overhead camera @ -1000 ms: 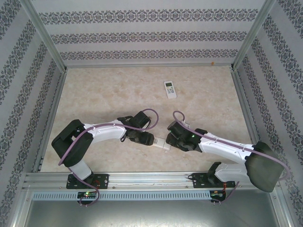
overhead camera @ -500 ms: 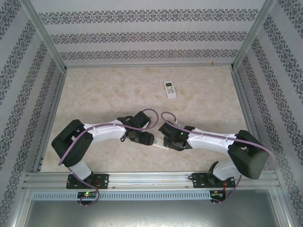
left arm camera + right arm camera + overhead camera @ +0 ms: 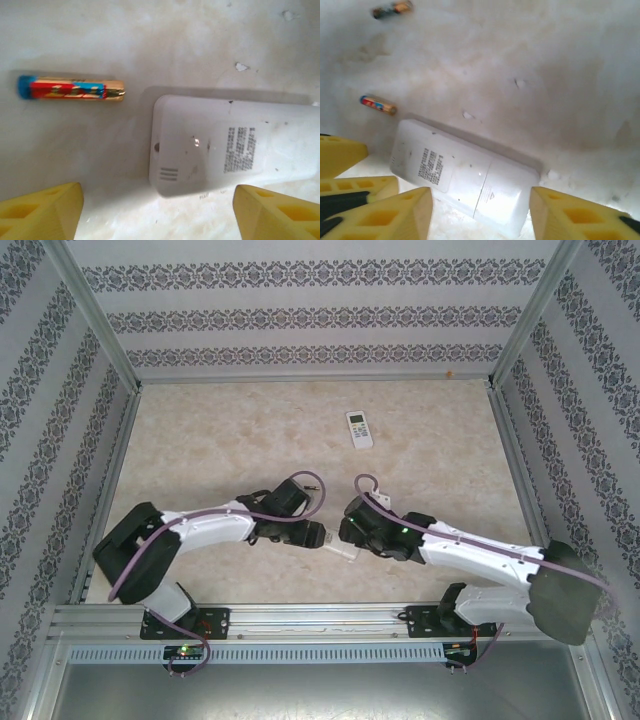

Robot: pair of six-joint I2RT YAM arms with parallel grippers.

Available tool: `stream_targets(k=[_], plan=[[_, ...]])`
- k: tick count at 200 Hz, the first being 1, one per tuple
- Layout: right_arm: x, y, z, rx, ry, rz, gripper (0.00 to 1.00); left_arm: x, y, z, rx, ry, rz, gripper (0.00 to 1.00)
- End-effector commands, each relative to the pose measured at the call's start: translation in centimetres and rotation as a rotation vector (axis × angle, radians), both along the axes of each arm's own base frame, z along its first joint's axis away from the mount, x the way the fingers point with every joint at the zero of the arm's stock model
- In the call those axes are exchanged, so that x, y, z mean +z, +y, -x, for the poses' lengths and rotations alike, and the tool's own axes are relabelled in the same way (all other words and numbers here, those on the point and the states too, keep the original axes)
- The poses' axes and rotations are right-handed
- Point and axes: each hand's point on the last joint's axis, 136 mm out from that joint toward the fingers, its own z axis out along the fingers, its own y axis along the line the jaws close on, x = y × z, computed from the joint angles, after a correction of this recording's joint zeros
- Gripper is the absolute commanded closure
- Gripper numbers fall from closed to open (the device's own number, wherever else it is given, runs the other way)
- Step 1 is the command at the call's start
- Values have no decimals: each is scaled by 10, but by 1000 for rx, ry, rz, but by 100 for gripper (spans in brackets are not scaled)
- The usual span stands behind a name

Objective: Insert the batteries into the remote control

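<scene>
Near the front edge of the bench point(image 3: 200, 440), about mid-width, your two arms meet nose to nose.

Left jaws: open wide, yellow fingertips point(image 3: 40, 210) well apart, nothing between them.

Past those fingertips you see one battery point(image 3: 70, 89) lying flat on the bench, blue cap at one end and gold at the other. It sits just beside the remote control point(image 3: 230, 145), not touching it. The remote lies back face up with its printed label showing.

A second battery point(image 3: 392, 9), dark with an orange end, lies farther off, well apart from the remote.

Right jaws: open, with one yellow fingertip on each side of the remote's end. You cannot tell whether they touch it.

A second remote point(image 3: 358, 429) rests far back, right of centre, well apart from both arms.
</scene>
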Motion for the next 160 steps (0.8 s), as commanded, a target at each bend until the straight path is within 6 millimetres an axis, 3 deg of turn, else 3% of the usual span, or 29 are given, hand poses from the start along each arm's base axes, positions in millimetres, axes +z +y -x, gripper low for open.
stream_targets(k=[1,27,55,101,160], plan=[[16,4,-8,291,-152,146,33,36,14,-18,125,-90,91,16],[14,27,3,649,-154,243,15,62,47,-27,284,-109,205,10],[-5,39,3,818,-77,347,10,80,67,-31,396,-80,379,8],[-45,45,6,904,63,427,12,88,75,-26,422,-56,438,7],[-79,44,12,914,197,542,27,86,81,-28,476,-35,438,6]])
